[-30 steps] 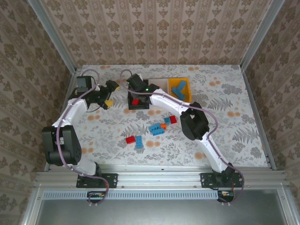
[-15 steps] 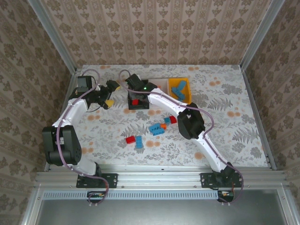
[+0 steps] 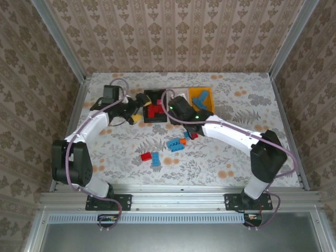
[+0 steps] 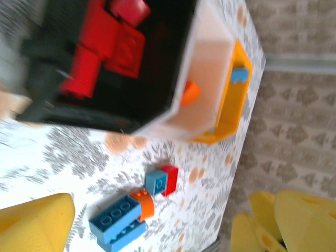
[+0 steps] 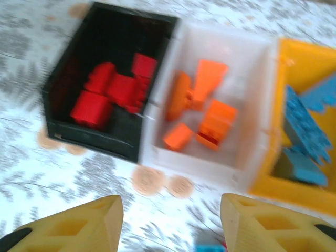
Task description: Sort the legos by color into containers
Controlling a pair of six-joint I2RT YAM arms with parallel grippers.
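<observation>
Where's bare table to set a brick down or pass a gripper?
Bare: right of the yellow bin up to the side rail; the strip between the loose bricks and the front rail. Crowded: mid-table around the black bin.

This is a robot test cell in a lab or workshop, dressed to look homely. Beyond the left gripper point(image 3: 139, 109) and the right gripper point(image 5: 170, 223), and well out to either side of them, stand panels point(image 3: 178, 37) papered in a beige damask print, held in bare aluminium posts point(image 3: 59, 44). Under both grippers lies a tabletop point(image 3: 247, 100) printed with leaves and flowers. Nearer than the grippers, the arms' bases are bolted to a metal rail point(image 3: 178, 197).
</observation>
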